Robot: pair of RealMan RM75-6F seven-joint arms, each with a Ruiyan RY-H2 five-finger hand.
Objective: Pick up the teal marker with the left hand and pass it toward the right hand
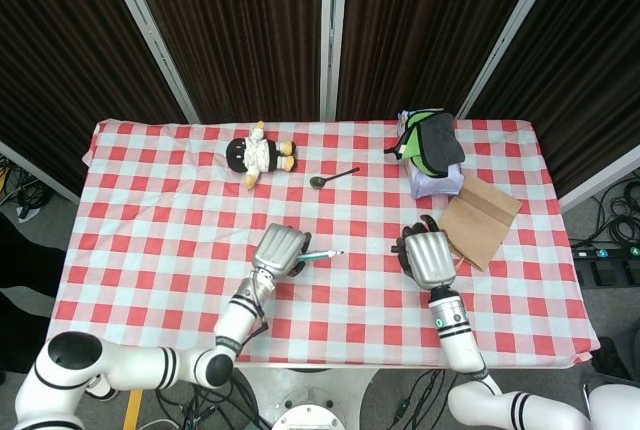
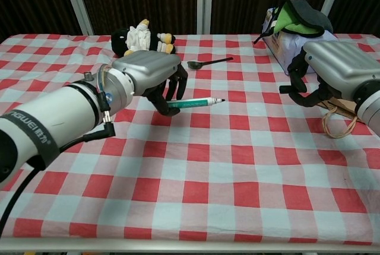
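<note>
Left hand (image 2: 151,77): we grip the teal marker (image 2: 196,102), tip toward our right.
Right hand (image 2: 323,71): fingers curled around the black cap, well right of the marker.
Gap: bare checked tablecloth (image 2: 237,148).

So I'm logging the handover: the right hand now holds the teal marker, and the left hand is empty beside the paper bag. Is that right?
No. The chest view shows the left hand holding the teal marker, and the right hand holds the black cap, beside the paper bag.

The checked table (image 1: 150,210) bears a plush doll (image 1: 259,155), spoon (image 1: 333,176), paper bag (image 1: 478,220) and a cloth-topped box (image 1: 430,155).
</note>
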